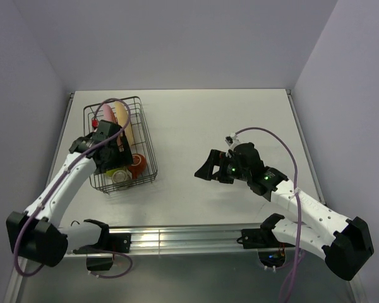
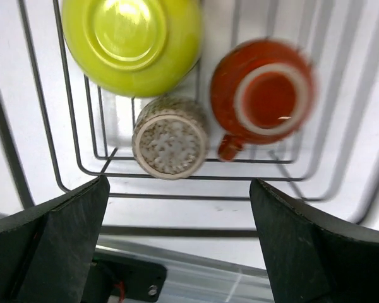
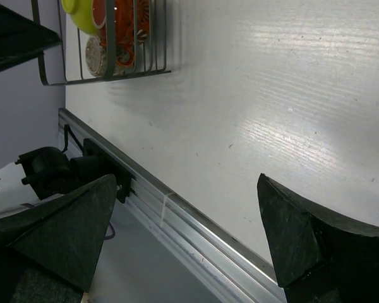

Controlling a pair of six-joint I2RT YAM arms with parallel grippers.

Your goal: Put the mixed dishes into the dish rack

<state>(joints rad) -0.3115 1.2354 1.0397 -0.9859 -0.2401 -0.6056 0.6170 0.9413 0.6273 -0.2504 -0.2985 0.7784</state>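
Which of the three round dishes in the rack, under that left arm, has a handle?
The red-orange mug; the lime-green bowl and speckled grey-beige cup beside it have none.

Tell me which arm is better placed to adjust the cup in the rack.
Left. The left gripper hovers open over the grey-beige cup in the dish rack; the right gripper is open above the table, away from it.

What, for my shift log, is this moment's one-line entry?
left gripper open above black wire dish rack | lime-green bowl, grey-beige cup, red-orange mug inside | right gripper open
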